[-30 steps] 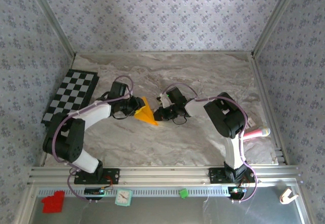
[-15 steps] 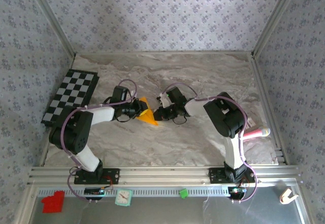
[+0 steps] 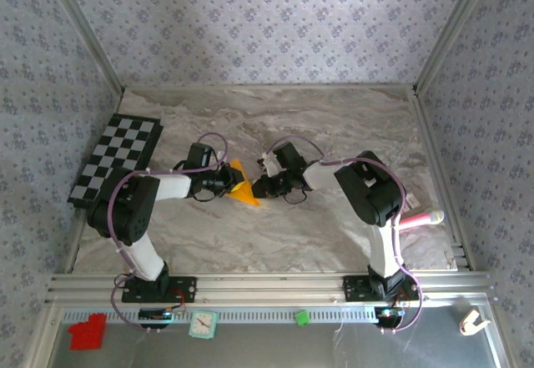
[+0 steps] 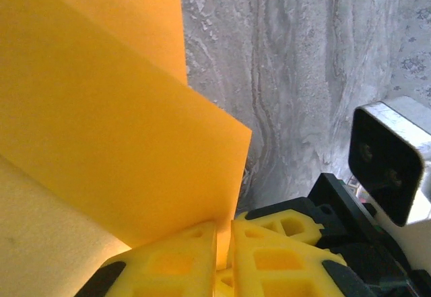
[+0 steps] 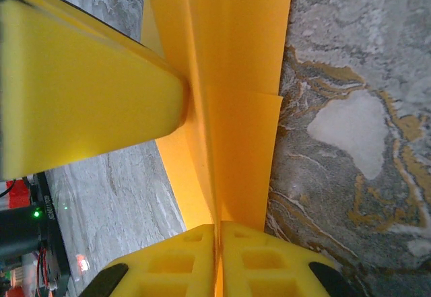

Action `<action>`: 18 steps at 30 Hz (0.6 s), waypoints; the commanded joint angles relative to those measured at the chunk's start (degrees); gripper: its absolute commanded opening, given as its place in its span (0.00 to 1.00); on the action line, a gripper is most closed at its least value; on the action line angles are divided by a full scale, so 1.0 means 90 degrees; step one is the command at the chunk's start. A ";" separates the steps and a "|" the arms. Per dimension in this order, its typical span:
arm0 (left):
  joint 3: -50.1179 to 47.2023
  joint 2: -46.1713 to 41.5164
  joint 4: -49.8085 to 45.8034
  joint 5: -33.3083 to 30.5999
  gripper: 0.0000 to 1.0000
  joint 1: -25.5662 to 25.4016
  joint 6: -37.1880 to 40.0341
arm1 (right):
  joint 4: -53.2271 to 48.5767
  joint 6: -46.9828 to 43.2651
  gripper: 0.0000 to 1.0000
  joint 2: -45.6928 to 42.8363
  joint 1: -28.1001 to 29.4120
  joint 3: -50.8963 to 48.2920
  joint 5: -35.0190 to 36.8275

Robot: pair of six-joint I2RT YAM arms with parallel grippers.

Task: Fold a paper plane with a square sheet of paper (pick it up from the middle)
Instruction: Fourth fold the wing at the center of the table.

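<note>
Top view: paper [image 3: 240,186] is centre-left on the marble table [image 3: 334,243], creased into an orange wedge with its tip toward lower right. The arms meet on it, with the left gripper [image 3: 226,181] at its left side and the right gripper [image 3: 254,189] at its right. The checkered mat [image 3: 117,158] is at the far left, well apart.

Left wrist: layered paper [image 4: 101,122] fills the upper left, one flap edge running diagonally. The yellow fingers [image 4: 175,267] at the bottom are nearly together with orange in the slit, so the left claw [image 4: 224,250] is clamped on paper.

Right wrist: paper [image 5: 236,75] runs top to bottom as a creased strip into the seam between the fingers [image 5: 269,270]. The right claw [image 5: 217,256] is clamped on paper. A yellow finger of the left gripper [image 5: 81,102] butts the strip from the left.

Can't tell whether the paper touches the table.
</note>
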 commanded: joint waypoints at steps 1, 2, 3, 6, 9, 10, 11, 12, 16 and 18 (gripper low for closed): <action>0.0004 0.0083 -0.0092 -0.0097 0.14 0.0003 0.0020 | -0.0434 0.0058 0.11 0.0296 0.0006 -0.0021 0.0145; 0.0007 0.0091 -0.0127 -0.0120 0.14 -0.0003 0.0022 | -0.0435 0.0057 0.11 0.0296 0.0004 -0.0024 0.0154; 0.0014 0.0110 -0.0132 -0.0130 0.14 0.0003 0.0027 | -0.0430 0.0066 0.11 0.0296 0.0008 -0.0023 0.0151; 0.0042 0.0148 -0.0124 -0.0112 0.13 0.0003 0.0032 | -0.0439 0.0077 0.12 0.0289 -0.0001 -0.0035 0.0141; 0.0058 0.0155 -0.0142 -0.0103 0.13 0.0003 0.0032 | -0.0446 0.0102 0.12 0.0253 -0.0012 -0.0044 0.0129; 0.0070 0.0150 -0.0151 -0.0102 0.13 0.0003 0.0041 | -0.0441 0.0116 0.13 0.0238 -0.0016 -0.0041 0.0114; 0.0081 0.0149 -0.0161 -0.0095 0.13 0.0003 0.0042 | -0.0444 0.0141 0.13 0.0211 -0.0013 -0.0041 0.0086; 0.0084 0.0149 -0.0166 -0.0085 0.13 0.0003 0.0052 | -0.0433 0.0160 0.13 0.0187 -0.0020 -0.0041 0.0064; 0.0099 0.0120 -0.0190 -0.0039 0.13 0.0003 0.0086 | -0.0493 0.0234 0.15 -0.0025 -0.0021 -0.0061 -0.0053; 0.0099 0.0113 -0.0201 -0.0013 0.13 -0.0003 0.0088 | -0.0578 0.0244 0.15 -0.0148 -0.0011 -0.0065 -0.0100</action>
